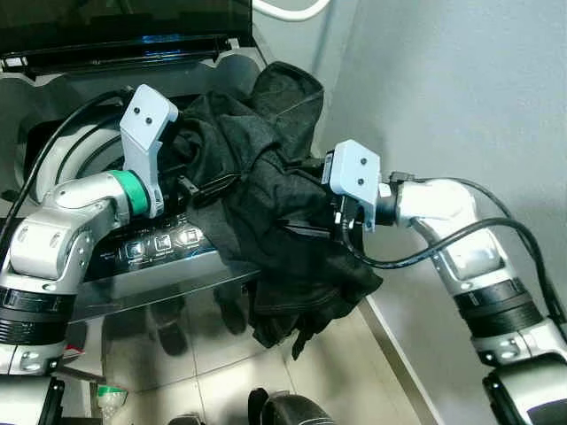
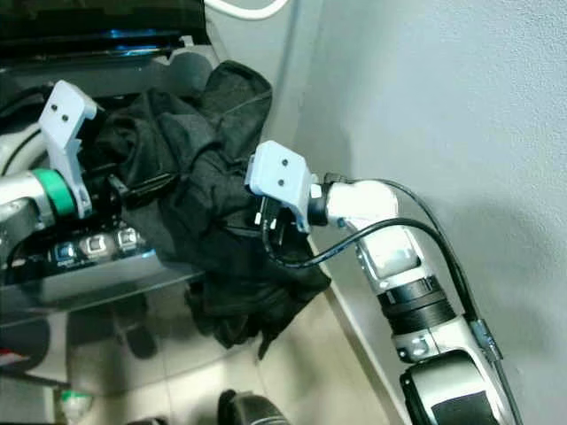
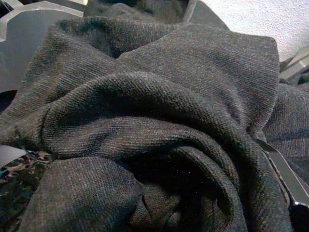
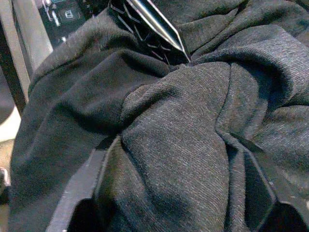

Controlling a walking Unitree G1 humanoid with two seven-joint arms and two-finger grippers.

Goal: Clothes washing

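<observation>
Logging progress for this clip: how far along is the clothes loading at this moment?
Done: the washing machine lid is up and its drum open. In hand: both the left gripper and the right gripper are in the folds of a dark grey garment, which lies draped over the machine's front edge, its lower part hanging toward the floor. Left: getting the garment fully into the drum, then closing the lid.

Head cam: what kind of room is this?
Likely a laundry corner: a top-loading washing machine with its lid open and a button panel, a dark garment draped over its rim, tiled floor.
</observation>
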